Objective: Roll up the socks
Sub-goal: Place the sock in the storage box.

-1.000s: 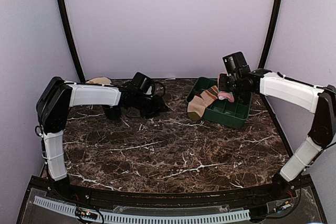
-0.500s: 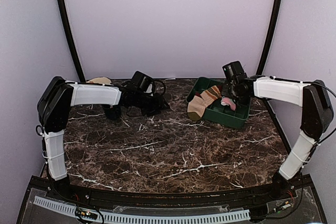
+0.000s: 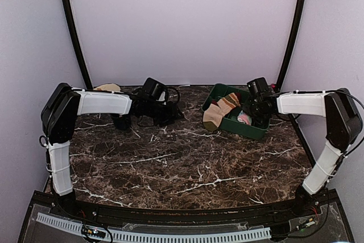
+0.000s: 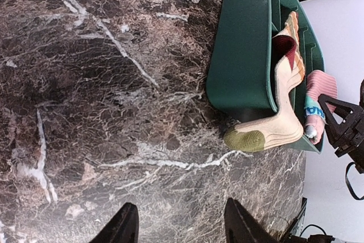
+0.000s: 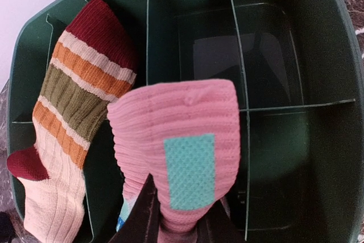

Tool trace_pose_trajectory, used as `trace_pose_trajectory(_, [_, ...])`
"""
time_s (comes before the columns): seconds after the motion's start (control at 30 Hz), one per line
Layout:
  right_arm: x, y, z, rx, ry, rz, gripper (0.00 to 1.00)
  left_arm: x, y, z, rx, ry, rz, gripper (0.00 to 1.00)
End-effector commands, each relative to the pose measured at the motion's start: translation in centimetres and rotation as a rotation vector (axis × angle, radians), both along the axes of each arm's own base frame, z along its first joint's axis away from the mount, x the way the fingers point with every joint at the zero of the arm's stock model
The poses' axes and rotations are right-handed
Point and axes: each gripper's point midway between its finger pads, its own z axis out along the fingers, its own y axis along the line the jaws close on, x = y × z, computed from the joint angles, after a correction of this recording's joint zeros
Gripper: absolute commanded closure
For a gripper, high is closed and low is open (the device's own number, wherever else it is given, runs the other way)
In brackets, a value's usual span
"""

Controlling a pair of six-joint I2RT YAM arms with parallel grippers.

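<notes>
My right gripper [image 5: 176, 229] is shut on a rolled pink sock [image 5: 182, 157] with a teal patch and holds it low inside the green divided bin [image 5: 273, 55]. The pink sock also shows in the top view [image 3: 244, 119] under the right gripper [image 3: 254, 108]. A striped sock [image 5: 74, 101] in red, orange, olive and cream hangs over the bin's left rim [image 3: 218, 111]. My left gripper [image 4: 179, 229] is open and empty over the marble table, to the left of the bin [image 4: 244, 55]; it also shows in the top view [image 3: 170, 112].
A beige sock [image 3: 107, 87] lies at the table's back left corner, behind the left arm. The bin [image 3: 253, 126] stands at the back right of the dark marble table [image 3: 182, 157]. Several bin compartments are empty [image 5: 267, 157].
My right gripper has lowered and moved right with the pink sock, down into the bin. The left arm has stayed in place.
</notes>
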Motion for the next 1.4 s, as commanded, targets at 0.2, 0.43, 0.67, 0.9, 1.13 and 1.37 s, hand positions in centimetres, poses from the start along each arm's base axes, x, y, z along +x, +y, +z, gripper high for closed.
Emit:
trace_pose_trajectory(0.2, [-1.1,-2.3,0.7,0.001,-0.005,-0.065,1.00,0.7,-0.2,1.1,-0.024,-0.030,-0.006,0.46])
trace_pose_trajectory(0.43, [-1.7,-3.0,0.6,-0.009,0.011,-0.078,1.00,0.6,-0.3,0.8,-0.030,-0.024,-0.007,0.46])
trace_pose_trajectory(0.67, [-1.9,-3.1,-0.1,-0.056,0.069,-0.055,1.00,0.6,-0.4,0.8,-0.039,-0.026,-0.010,0.46])
trace_pose_trajectory(0.9, [-1.4,-2.8,-0.5,-0.154,0.127,-0.016,1.00,0.8,-0.6,0.4,-0.055,-0.030,-0.004,0.46])
trace_pose_trajectory(1.13, [-0.6,-1.7,-1.6,-0.227,0.208,0.014,1.00,1.3,-1.1,1.0,-0.078,-0.047,-0.009,0.46])
trace_pose_trajectory(1.37, [-1.0,-1.5,-3.6,-0.256,0.301,0.022,1.00,1.5,-1.5,1.8,-0.104,-0.059,-0.017,0.46])
